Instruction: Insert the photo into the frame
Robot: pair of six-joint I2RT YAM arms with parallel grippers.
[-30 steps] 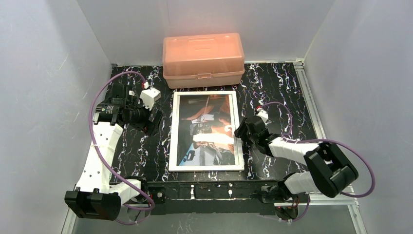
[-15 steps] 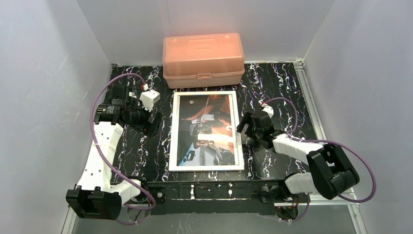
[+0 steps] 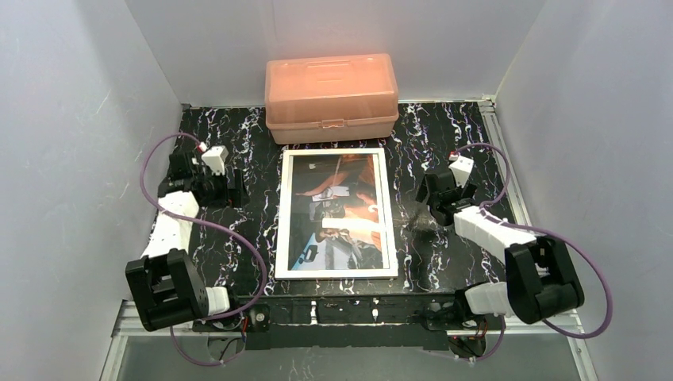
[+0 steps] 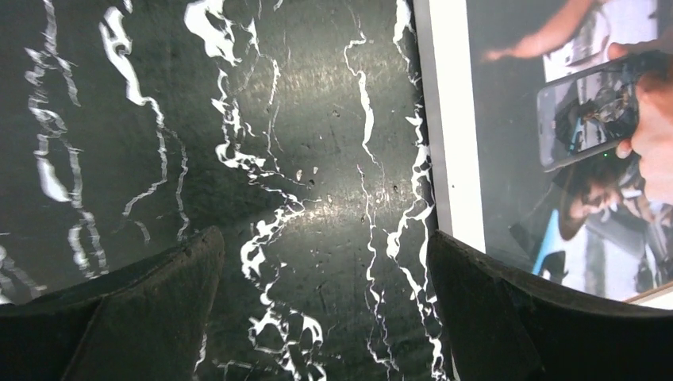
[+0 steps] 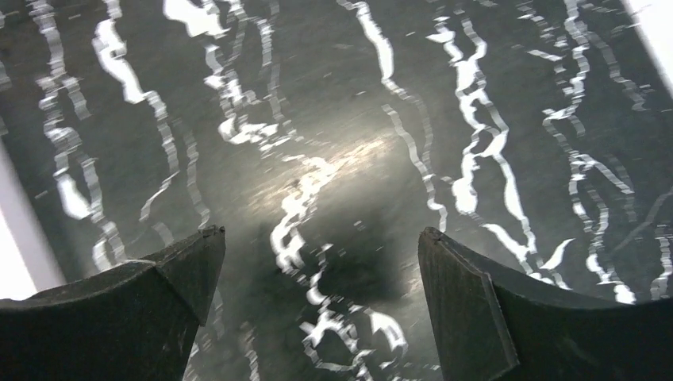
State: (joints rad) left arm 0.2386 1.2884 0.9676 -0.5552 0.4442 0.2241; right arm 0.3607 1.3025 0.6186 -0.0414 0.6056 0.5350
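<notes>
The frame (image 3: 281, 214) lies flat in the middle of the black marbled table, white rails up. The photo (image 3: 341, 208) shows face up inside it, with reddish, blue and white tones. My left gripper (image 3: 232, 190) hovers open over bare table just left of the frame. In the left wrist view the white rail (image 4: 451, 119) and the photo (image 4: 571, 127) sit to the right of the open left gripper (image 4: 325, 238). My right gripper (image 3: 424, 213) stands open over bare table right of the frame. Nothing is between the fingers of the right gripper (image 5: 317, 234).
An orange plastic box (image 3: 332, 95) with its lid shut stands behind the frame against the back wall. White walls close in the table on the left, back and right. A metal rail (image 3: 500, 151) runs along the table's right edge.
My right gripper has opened and drawn back to the right, off the frame's right edge. The left arm has lowered, still just left of the frame.
</notes>
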